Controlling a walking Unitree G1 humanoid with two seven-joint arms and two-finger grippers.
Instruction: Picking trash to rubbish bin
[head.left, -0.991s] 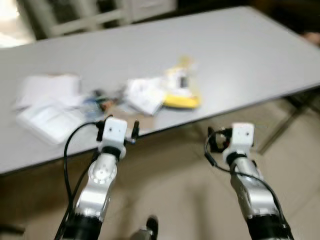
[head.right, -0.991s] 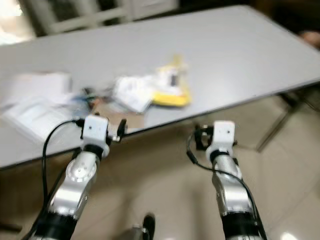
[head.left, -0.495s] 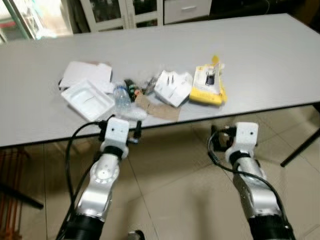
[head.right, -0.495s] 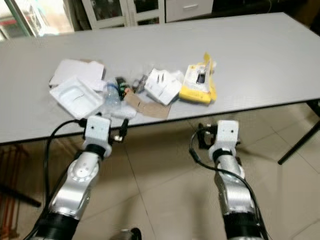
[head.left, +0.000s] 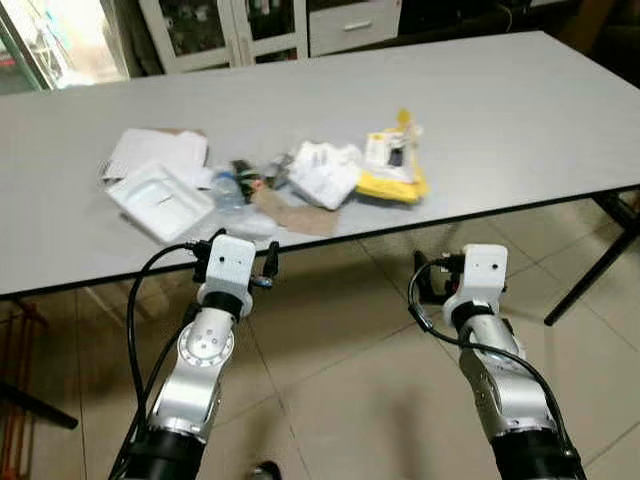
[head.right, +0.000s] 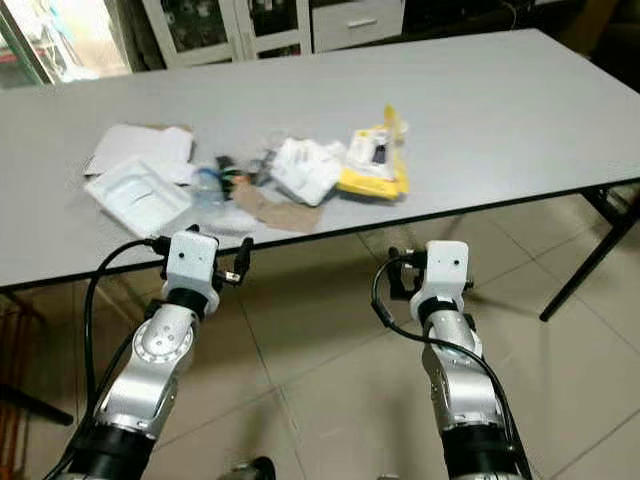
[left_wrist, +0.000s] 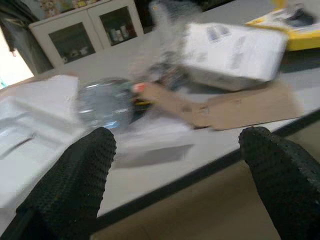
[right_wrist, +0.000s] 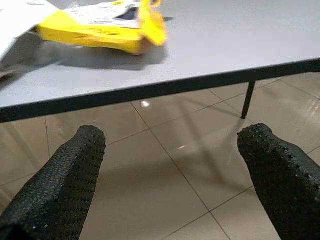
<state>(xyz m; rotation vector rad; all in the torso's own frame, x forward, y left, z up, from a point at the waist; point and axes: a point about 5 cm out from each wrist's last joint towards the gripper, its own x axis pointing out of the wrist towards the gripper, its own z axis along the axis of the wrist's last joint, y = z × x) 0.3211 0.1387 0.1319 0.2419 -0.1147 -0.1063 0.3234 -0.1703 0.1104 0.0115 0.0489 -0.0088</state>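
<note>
Trash: heaped on table, none picked yet. Left gripper & right gripper: both spread wide, empty, below table edge.

Grey table, tiled floor, cabinets

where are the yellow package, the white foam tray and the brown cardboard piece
yellow package (head.left: 395, 172), left eye view, on its yellow front face
white foam tray (head.left: 160, 200), left eye view, its middle
brown cardboard piece (left_wrist: 247, 107), left wrist view, its flat top

Trash pile on grey table, yellow packet rightmost
</note>
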